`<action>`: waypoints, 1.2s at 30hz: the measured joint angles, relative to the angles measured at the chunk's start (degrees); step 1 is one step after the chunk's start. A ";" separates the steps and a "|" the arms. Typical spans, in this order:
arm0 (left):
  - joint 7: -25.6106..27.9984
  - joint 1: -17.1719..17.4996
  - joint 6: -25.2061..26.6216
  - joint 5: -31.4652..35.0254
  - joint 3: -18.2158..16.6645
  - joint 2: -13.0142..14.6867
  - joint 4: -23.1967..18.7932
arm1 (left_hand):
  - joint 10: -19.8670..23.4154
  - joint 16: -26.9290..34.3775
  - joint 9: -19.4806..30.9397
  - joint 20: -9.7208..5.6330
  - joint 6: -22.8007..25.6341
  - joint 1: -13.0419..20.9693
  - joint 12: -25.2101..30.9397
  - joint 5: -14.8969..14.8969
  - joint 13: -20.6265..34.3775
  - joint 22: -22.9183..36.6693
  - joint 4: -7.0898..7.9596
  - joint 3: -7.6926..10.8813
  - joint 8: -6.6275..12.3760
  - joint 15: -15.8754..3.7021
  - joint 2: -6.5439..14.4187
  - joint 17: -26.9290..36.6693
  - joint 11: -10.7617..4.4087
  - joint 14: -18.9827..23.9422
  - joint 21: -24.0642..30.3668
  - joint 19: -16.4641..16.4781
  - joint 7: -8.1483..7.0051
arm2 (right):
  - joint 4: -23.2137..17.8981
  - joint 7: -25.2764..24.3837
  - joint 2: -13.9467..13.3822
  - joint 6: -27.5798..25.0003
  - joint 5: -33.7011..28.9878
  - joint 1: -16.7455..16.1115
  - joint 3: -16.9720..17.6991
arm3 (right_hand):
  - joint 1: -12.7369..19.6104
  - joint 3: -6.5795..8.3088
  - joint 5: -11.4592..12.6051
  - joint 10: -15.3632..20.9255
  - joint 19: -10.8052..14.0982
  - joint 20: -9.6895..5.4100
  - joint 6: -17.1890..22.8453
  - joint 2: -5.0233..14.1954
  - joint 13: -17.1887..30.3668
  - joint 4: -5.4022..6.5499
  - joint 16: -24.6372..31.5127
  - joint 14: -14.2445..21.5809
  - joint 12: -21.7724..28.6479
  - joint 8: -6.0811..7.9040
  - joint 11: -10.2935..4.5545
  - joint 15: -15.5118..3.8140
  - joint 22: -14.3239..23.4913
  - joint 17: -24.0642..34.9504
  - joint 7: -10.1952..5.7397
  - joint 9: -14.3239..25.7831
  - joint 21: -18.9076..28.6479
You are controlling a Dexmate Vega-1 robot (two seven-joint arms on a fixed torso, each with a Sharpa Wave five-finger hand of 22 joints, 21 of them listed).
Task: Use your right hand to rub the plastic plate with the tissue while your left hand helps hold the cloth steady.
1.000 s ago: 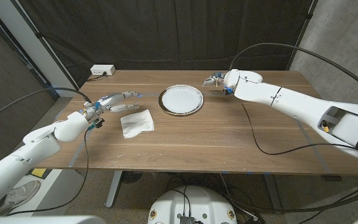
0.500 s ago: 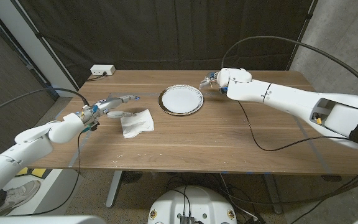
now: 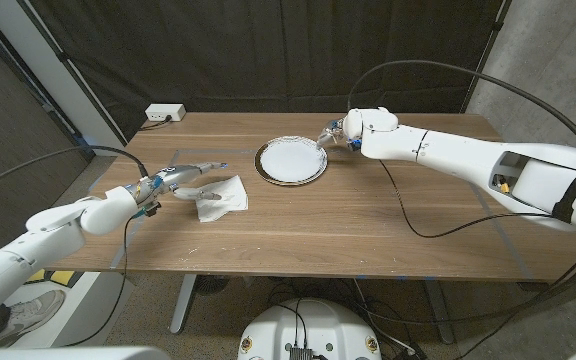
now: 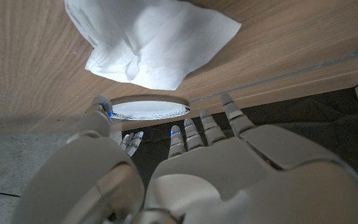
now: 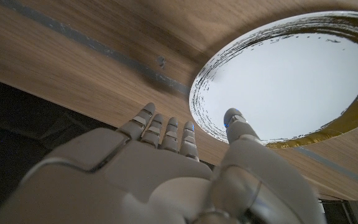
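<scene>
Our left hand (image 3: 173, 180) hovers open just beside the tissue (image 3: 220, 196) on the tabletop (image 3: 368, 220), probably to grab it, while our empty, open right hand (image 3: 340, 131) moves in at the plate (image 3: 291, 160) rim.

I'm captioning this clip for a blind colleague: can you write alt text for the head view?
A white plate sits mid-table, with the right hand open at its rim. A crumpled tissue lies to the plate's left, and the left hand reaches toward it, fingers apart, holding nothing.
</scene>
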 measured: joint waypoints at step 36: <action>-3.16 -4.70 4.01 4.15 7.48 0.04 0.64 | -1.56 0.30 0.00 -0.32 -1.94 1.14 0.01 0.74 -0.14 0.40 1.52 1.04 0.00 0.31 4.51 0.26 0.91 -1.53 -0.22 -0.32 -0.09 | 13.35 7.97 8.04 13.34 -4.26 2.64 -2.70 | 3.45 1.27 0.55 1.75 -0.33 -0.33 1.05 0.77 0.01 0.30 0.00 -0.96 1.34 0.21 -3.56 0.27 0.27 -0.16 -1.00 0.01 0.00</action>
